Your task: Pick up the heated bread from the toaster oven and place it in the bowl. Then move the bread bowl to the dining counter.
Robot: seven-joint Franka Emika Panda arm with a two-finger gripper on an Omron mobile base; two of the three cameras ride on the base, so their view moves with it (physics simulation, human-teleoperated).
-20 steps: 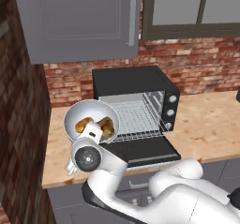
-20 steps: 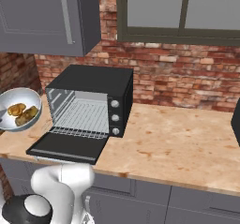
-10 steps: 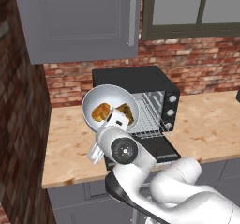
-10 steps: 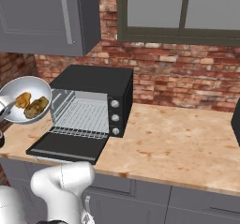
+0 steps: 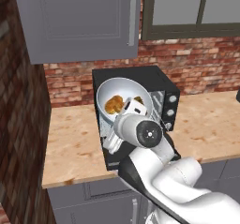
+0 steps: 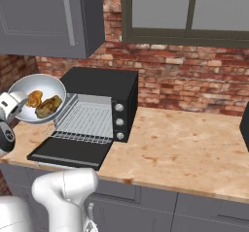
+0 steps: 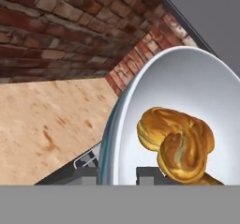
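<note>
The white arm rises in front, w/ its round wrist joint facing the camera in the left base view. At its end the gripper (image 7: pixel 117 174) is closed on the rim of the bowl (image 5: pixel 123 89) and holds it up in the air, tilted, above the counter and in front of the toaster oven (image 5: pixel 165 94). In the hand view one dark finger tip sits inside the bowl wall and the other outside, so the rim is pinched between them.

In the bowl (image 6: pixel 30 86) lie two pieces. The heated bread (image 6: pixel 34 99), golden-orange and rounded, is the one closer to the hand; in the hand view it (image 7: pixel 176 141) looks twisted like a knot and rests low against the bowl wall. Just beside it is a darker brown chunk (image 6: pixel 49 107), touching or almost touching it; I cannot tell which.

Behind the bowl the toaster oven (image 6: pixel 104 85) stands on the wood counter (image 6: pixel 180 146), approx. at the left part of it. Its drop-down door (image 6: pixel 68 152) lies open and flat, reaching almost to the counter edge. The silver wire rack (image 6: pixel 86 124) is pulled partly out over the door. Three knobs (image 6: pixel 118 122) go down the right side of the oven front.

Further back are the red brick wall (image 6: pixel 194 88), a grey upper cabinet (image 6: pixel 44 17) w/ a metal handle, and a dark-framed window (image 6: pixel 185 12) to the right of it. Grey lower cabinets (image 6: pixel 194 211) are under the counter.
</note>
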